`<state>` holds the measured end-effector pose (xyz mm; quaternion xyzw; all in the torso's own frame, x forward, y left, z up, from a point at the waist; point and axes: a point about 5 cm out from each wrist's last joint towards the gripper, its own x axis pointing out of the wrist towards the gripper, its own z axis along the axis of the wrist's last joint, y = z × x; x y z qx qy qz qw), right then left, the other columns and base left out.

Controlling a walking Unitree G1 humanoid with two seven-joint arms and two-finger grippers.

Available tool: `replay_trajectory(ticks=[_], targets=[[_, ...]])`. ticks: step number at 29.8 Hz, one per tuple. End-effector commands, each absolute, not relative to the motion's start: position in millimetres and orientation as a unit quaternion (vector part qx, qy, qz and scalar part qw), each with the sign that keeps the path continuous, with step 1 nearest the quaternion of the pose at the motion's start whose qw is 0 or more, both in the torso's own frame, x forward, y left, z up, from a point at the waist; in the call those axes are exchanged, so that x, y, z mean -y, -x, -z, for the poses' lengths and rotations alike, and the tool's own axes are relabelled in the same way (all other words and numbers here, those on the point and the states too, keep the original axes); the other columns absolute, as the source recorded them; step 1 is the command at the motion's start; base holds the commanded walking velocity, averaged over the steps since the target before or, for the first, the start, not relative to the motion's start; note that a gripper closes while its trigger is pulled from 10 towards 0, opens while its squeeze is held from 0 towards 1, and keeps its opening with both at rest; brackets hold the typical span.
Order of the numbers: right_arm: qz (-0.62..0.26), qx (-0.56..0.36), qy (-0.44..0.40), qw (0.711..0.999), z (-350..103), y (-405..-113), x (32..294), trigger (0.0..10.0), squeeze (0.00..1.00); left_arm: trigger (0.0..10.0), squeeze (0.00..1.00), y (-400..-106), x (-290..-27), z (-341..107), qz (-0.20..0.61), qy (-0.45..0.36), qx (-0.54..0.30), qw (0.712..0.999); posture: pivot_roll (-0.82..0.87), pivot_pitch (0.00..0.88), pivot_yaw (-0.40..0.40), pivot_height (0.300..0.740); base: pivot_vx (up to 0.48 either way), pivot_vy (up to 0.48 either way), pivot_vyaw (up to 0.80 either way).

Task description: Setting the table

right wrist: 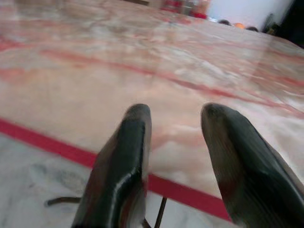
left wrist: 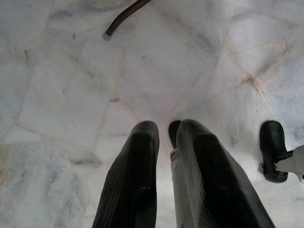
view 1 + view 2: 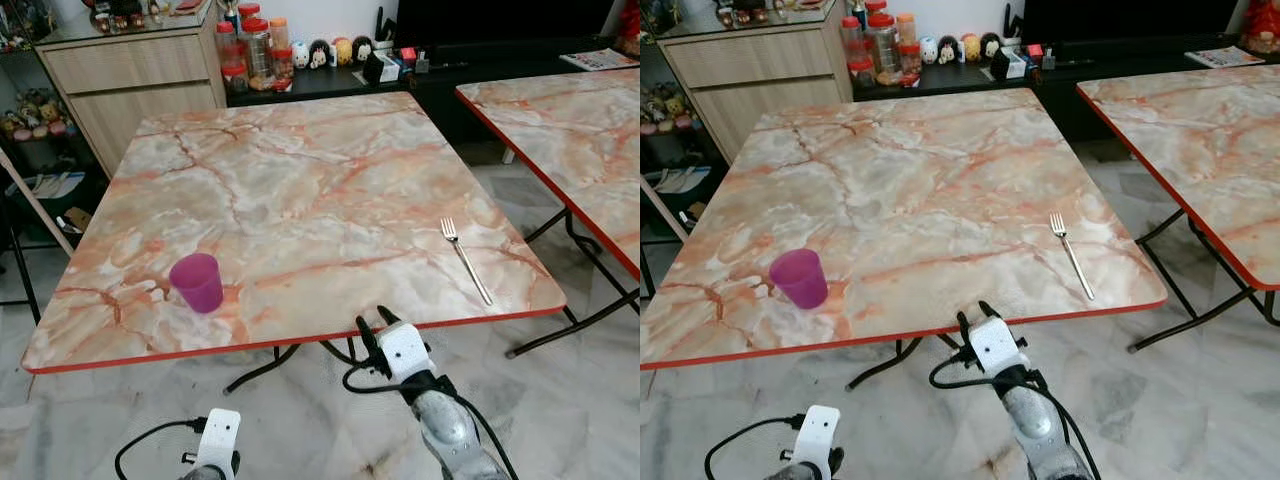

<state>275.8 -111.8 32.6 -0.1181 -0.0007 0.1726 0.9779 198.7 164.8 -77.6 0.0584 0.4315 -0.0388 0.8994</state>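
While cup (image 3: 197, 282) and fork (image 3: 465, 259) flank it, right end effector (image 3: 373, 328) gapes empty.

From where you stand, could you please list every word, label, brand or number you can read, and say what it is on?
None can be read.
The labels on the jars on the sideboard are too small and blurred.
The printed sheet at the far right is too small to read.
The purple cup, the fork and the marble table carry no text.
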Motion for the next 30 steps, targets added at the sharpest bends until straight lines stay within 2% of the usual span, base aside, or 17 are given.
replay_trajectory(ticks=[1, 5, 10, 13, 18, 30], targets=[[-0.157, 0.000, 0.095, 0.983, -40.1, -287.5, 108.6, 10.0, 0.00, 10.0, 0.00, -197.3, -166.5, 78.5, 0.044, -0.069, -0.437, 0.896, -0.10, 0.000, 0.069, 0.740, 0.000, 0.000, 0.00], [-0.150, 0.006, 0.052, 0.987, -50.8, -299.2, 99.4, 10.0, 0.00, 10.0, 0.00, -198.8, -165.5, 77.7, 0.044, -0.069, -0.434, 0.897, -0.09, 0.000, 0.067, 0.740, 0.000, 0.000, 0.00], [-0.148, -0.002, 0.055, 0.987, -55.5, -307.8, 92.8, 10.0, 0.00, 10.0, 0.00, -199.9, -166.1, 77.1, 0.039, -0.066, -0.432, 0.899, -0.08, 0.000, 0.064, 0.740, 0.000, 0.000, 0.00], [-0.130, -0.006, 0.047, 0.990, -58.7, -314.4, 94.7, 10.0, 0.00, 10.0, 0.00, -199.8, -166.1, 77.2, 0.038, -0.066, -0.432, 0.899, -0.08, 0.000, 0.064, 0.740, 0.251, 0.000, 0.00], [-0.121, -0.006, 0.051, 0.991, -62.0, -319.0, 98.1, 10.0, 0.00, 10.0, 0.00, -200.2, -166.4, 77.0, 0.037, -0.065, -0.432, 0.899, -0.08, 0.000, 0.065, 0.740, 0.258, 0.000, 0.60], [-0.109, -0.008, 0.049, 0.993, -63.6, -322.6, 101.7, 10.0, 0.00, 10.0, 0.00, -201.9, -167.0, 76.1, 0.035, -0.063, -0.431, 0.899, -0.08, 0.000, 0.067, 0.740, 0.258, 0.000, 0.07]])
